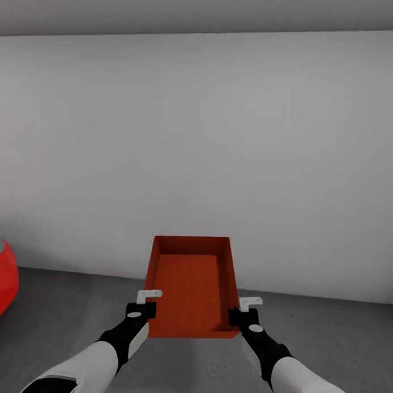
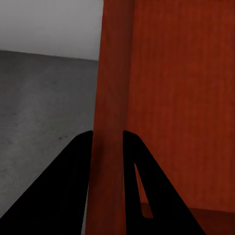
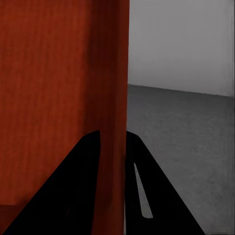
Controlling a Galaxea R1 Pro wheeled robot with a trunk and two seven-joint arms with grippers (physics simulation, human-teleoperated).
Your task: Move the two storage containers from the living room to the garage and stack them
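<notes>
Orange-red and lidless, one bin (image 1: 191,287) is held between the two grippers, out in front of the robot and above the grey concrete floor (image 1: 327,343) of the garage. Its long axis runs straight away from the jaws toward the white wall (image 1: 221,135), so the short near end lies closest to the arms and the far end is reached by neither. The left gripper (image 1: 149,299) is clamped on the left side wall near the near corner; in the left wrist view that thin wall (image 2: 108,147) is seen passing between the two dark fingers (image 2: 73,186), one inside the bin and one outside. The right gripper (image 1: 250,304) is closed in the same way on the right side wall (image 3: 112,147), again near the near corner. Both arms are equally near, one to each long side.

A red car (image 1: 1,280) is seen well apart at the left. Whether another bin lies below cannot be told, since the floor under the held one is hidden. The coming move is judged to be a level lowering with both arms together; because the grips sit at the near end, the far end may be expected to dip.
</notes>
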